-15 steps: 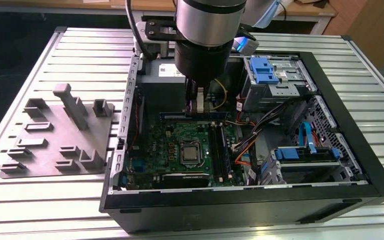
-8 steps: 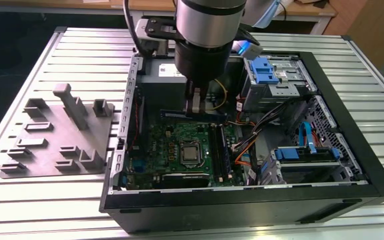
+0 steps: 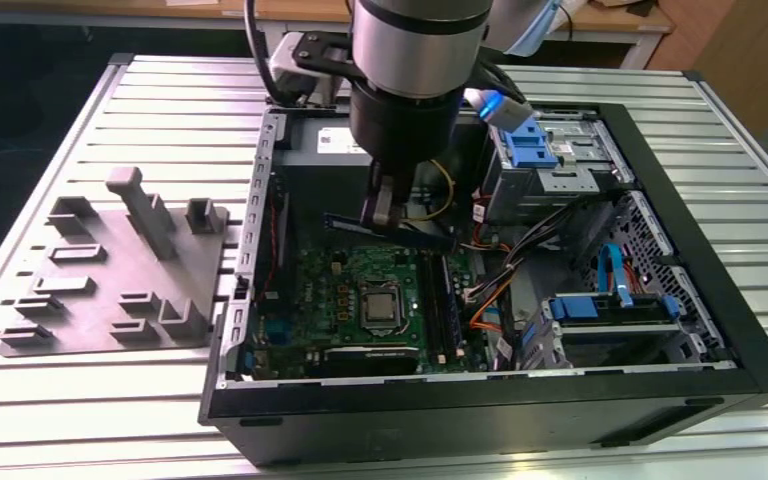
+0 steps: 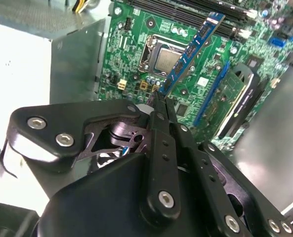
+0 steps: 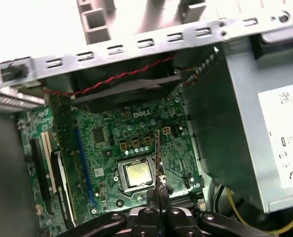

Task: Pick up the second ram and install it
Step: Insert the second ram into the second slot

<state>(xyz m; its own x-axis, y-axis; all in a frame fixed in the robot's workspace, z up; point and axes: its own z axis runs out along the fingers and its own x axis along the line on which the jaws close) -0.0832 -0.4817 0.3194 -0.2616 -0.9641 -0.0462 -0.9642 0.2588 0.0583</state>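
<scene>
Blue-green stick: thin, chip-lined second ram point(image 3: 418, 236) mid-frame in the exterior view, above the green motherboard point(image 3: 317, 280).
Jaws: black gripper point(image 4: 161, 96) pinching it near its middle.
Care: we judge it needs holding level and square.

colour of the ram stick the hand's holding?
The second ram is blue with a row of dark chips; clearest in the second wrist view.

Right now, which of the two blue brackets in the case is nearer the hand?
The bracket beside the arm, higher in the exterior view. The other bracket sits lower, toward that view's right. The hand grips the ram.
</scene>
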